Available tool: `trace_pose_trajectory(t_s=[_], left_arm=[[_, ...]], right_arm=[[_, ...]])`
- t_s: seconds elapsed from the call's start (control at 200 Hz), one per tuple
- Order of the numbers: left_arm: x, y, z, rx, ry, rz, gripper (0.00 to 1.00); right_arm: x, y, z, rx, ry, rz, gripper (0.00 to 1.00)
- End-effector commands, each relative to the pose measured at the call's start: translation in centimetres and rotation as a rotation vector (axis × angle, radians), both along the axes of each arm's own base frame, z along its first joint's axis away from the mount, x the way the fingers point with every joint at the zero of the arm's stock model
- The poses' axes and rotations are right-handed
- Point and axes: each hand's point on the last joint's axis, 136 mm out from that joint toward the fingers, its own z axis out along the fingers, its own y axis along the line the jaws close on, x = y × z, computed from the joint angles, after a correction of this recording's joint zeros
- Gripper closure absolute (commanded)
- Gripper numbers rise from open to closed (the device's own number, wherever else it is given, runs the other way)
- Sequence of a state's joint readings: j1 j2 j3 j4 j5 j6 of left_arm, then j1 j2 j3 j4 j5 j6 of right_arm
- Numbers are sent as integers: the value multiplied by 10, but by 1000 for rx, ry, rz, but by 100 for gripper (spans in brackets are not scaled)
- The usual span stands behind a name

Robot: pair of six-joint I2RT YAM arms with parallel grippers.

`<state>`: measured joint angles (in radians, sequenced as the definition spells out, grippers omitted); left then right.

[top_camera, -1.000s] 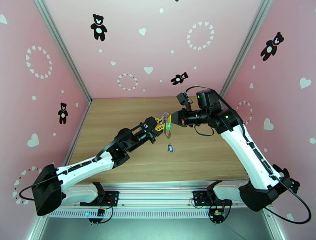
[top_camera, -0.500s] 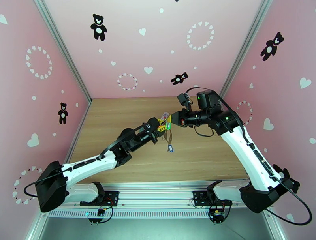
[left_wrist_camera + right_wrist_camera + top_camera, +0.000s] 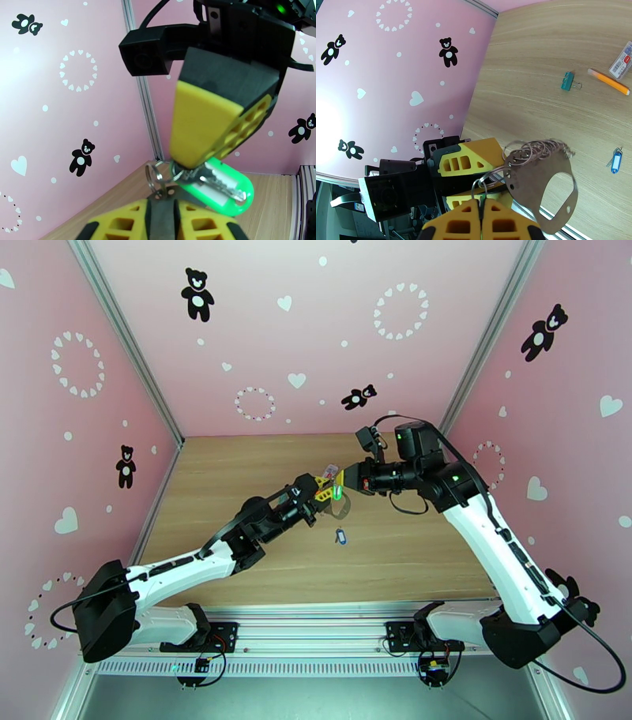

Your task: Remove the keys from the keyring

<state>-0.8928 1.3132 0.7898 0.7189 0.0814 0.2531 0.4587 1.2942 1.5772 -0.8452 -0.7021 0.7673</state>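
The keyring (image 3: 342,510) is held in mid-air between both grippers; in the right wrist view it is a grey-brown plate with an oval hole (image 3: 537,177) and a row of small metal rings. My left gripper (image 3: 322,493) is shut on the plate's edge, seen between its yellow fingers (image 3: 118,227). My right gripper (image 3: 344,483) is shut on the green-headed key (image 3: 225,193), which still hangs from a small ring (image 3: 153,175). The blue-headed key (image 3: 340,536) lies loose on the table, below the grippers.
A teal binder clip (image 3: 567,81), an orange pen (image 3: 608,81) and a small clear case (image 3: 622,61) lie on the wooden table (image 3: 237,469) further back. Pink walls close in the left, back and right sides.
The left arm has shifted slightly toward the right gripper, and the hanging keyring has swung out a little to the right. Both grips are unchanged.
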Motion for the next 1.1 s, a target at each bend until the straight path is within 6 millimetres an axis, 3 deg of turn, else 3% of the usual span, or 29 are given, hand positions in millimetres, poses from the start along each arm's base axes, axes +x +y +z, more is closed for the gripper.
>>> trace_pose_trajectory(t_s=[0.0,0.02,0.38,0.746,1.091], left_arm=[[-2,-2,13,-42,-12,-13,77],[-1,-2,25,-62,-27,-11,77],[0,-3,28,-66,-33,-8,79],[-9,-7,23,-9,7,-65,87],[-9,-7,11,130,173,-104,99]], right_arm=[[-5,-1,9,23,-31,1,100],[-5,0,9,25,-31,1,100],[-5,-2,8,18,-31,0,100],[-3,-3,9,28,-49,-8,100],[-2,-3,10,43,-78,-3,100]])
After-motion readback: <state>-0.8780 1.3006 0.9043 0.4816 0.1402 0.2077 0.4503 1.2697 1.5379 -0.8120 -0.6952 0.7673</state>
